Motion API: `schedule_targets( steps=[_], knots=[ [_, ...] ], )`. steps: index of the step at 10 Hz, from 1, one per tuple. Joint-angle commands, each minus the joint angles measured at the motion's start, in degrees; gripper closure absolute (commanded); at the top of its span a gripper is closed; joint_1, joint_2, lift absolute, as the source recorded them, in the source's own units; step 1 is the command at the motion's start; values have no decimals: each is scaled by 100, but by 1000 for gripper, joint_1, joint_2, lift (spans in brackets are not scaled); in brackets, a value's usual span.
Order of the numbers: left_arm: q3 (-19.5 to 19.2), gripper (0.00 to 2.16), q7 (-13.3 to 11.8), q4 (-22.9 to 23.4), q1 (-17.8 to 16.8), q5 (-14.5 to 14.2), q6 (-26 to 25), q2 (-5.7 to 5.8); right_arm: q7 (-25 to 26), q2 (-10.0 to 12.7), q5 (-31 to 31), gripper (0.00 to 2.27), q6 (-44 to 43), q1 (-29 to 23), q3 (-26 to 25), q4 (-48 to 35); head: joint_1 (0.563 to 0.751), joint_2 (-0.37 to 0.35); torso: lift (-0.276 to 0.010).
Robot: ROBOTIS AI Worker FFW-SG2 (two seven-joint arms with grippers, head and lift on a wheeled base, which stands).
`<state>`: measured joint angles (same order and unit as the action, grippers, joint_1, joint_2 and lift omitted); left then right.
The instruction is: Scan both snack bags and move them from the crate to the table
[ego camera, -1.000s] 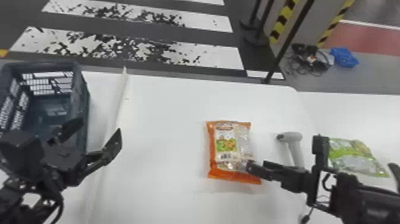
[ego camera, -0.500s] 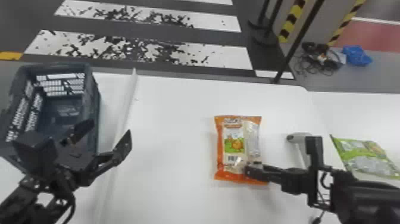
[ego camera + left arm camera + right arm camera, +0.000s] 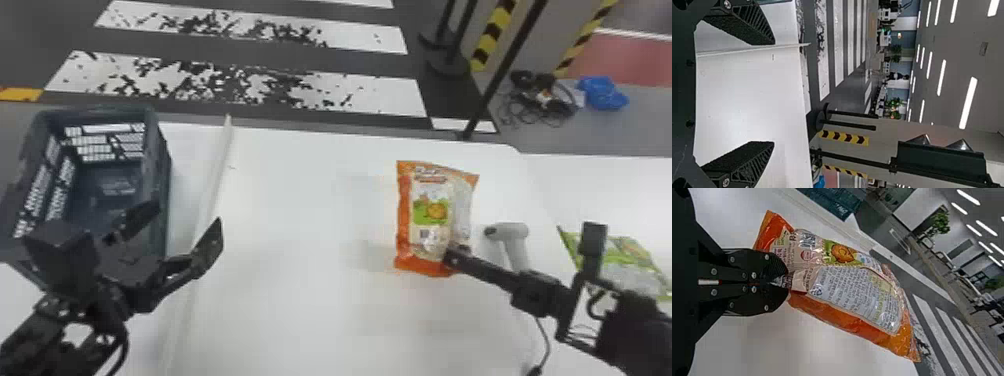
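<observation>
In the head view my right gripper (image 3: 457,255) is shut on the lower part of the orange snack bag (image 3: 430,215), which stands upright over the white table (image 3: 290,225). The right wrist view has the right gripper (image 3: 783,281) pinching a fold of the orange bag (image 3: 856,297). The green snack bag (image 3: 630,260) lies at the right, partly hidden by the right arm. My left gripper (image 3: 180,225) is open beside the dark crate (image 3: 162,175); the left wrist view shows the left gripper (image 3: 772,93) with nothing between its fingers. A grey scanner (image 3: 515,240) lies between the bags.
A raised white strip (image 3: 212,185) runs along the table just right of the crate. Beyond the table's far edge stands a thin black post (image 3: 505,65), with cables (image 3: 540,97) and a blue bundle (image 3: 602,92) on the floor.
In the head view the table, crate and green bag have shifted slightly right. The orange bag, held in my right gripper throughout, has turned a little.
</observation>
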<state>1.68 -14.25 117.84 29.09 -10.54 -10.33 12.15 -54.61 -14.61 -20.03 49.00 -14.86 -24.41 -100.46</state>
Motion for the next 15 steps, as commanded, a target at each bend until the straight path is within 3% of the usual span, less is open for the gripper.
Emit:
schedule_targets(
  steps=[1, 4, 5, 8, 10, 11, 13, 15],
  knots=[
    [-1, 87, 1, 11, 0, 0, 0, -2, 55, 19, -634, 2256, 1, -17, -741, -88, 695, -168, -88],
    [-1, 87, -8, 11, 9, 0, 17, 7, 829, -25, -1284, 2256, -87, 221, -2024, 88, 695, -281, -88],
    [-1, 87, -8, 19, 9, 0, 17, 7, 1268, -139, -1451, 2256, -333, 282, -2253, 378, 695, -335, -88],
    [-36, 87, -8, 46, 35, 0, 17, 25, 2077, -675, -1662, 2256, -1652, 581, -2472, 1986, 695, -350, -88],
    [-45, 87, -8, 54, 62, -18, 35, 25, 2587, -965, -1548, 2256, -1880, 730, -2384, 2689, 695, -350, -88],
    [-45, 87, -8, 63, 70, -18, 35, 42, 2824, -1027, -1530, 2010, -1863, 766, -2279, 2883, 695, -350, -88],
    [-53, 87, -17, 98, 97, -71, 35, 69, 3079, -1150, -1381, -1, -1616, 827, -2059, 3129, 695, -350, -88],
    [-62, 87, -17, 151, 123, -80, 53, 69, 3290, -1123, -1319, 46, -1652, 862, -1945, 3146, 695, -350, -88]
  ],
)
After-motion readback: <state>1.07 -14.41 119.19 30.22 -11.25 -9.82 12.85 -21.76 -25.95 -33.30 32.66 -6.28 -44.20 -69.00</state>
